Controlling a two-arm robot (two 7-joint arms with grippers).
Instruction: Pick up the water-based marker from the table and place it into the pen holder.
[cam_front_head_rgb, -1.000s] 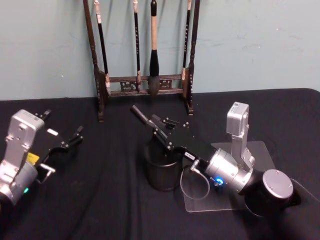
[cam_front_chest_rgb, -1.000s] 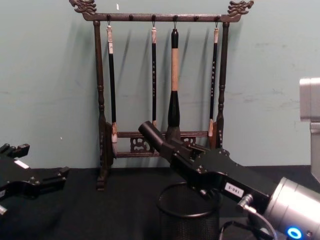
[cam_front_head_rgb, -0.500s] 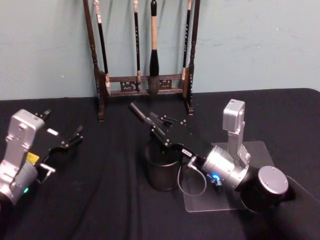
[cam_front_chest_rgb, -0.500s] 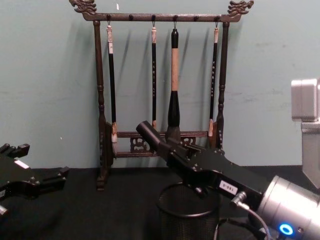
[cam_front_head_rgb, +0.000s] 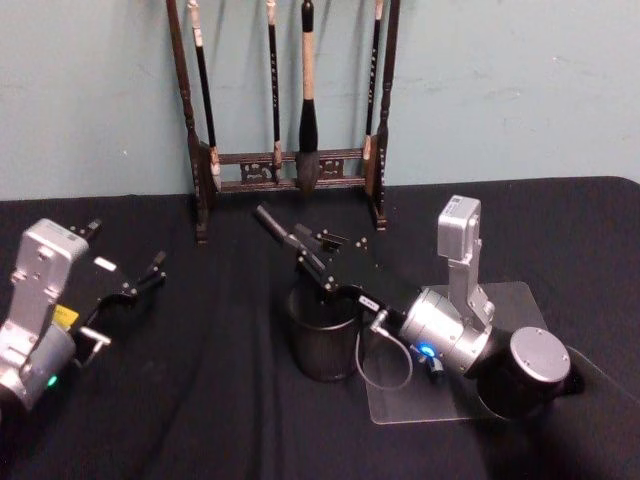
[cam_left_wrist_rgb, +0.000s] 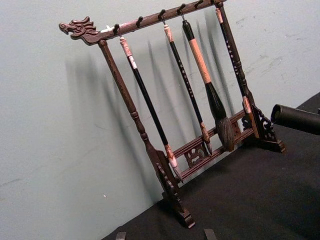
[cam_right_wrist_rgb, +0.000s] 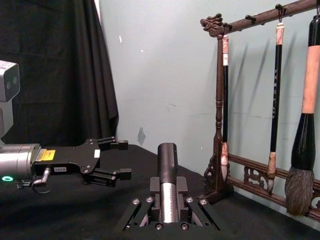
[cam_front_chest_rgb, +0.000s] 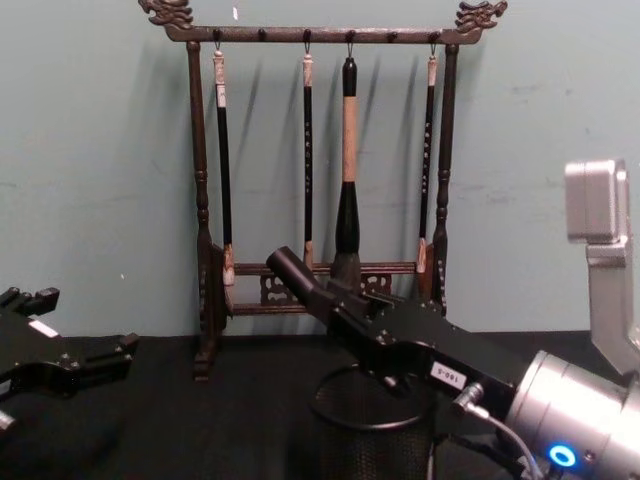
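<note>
- Holder (cam_front_head_rgb: 322, 355): round black mesh cup standing mid-table, in front of the rack (cam_front_head_rgb: 290, 170) and apart from it.
- Inside of the cup mostly hidden behind the right gripper (cam_front_head_rgb: 310, 262); contents not readable.
- Marker (cam_front_head_rgb: 272, 226): not in the cup; clamped between the right gripper's fingers, tilted, free end pointing up toward the rack, lower part seemingly above the cup's rim.
- Rack: 4 brushes hanging from its top bar, feet near the table's (cam_front_head_rgb: 230, 400) far edge by the wall.
- Left gripper (cam_front_head_rgb: 150, 275): parked over the table's left side, fingers spread, holding nothing, well apart from the cup.
- Open black cloth between the left gripper and the cup, and in front of the cup.
- Clear sheet (cam_front_head_rgb: 515, 300) just beside the cup on its right, under the right arm.
</note>
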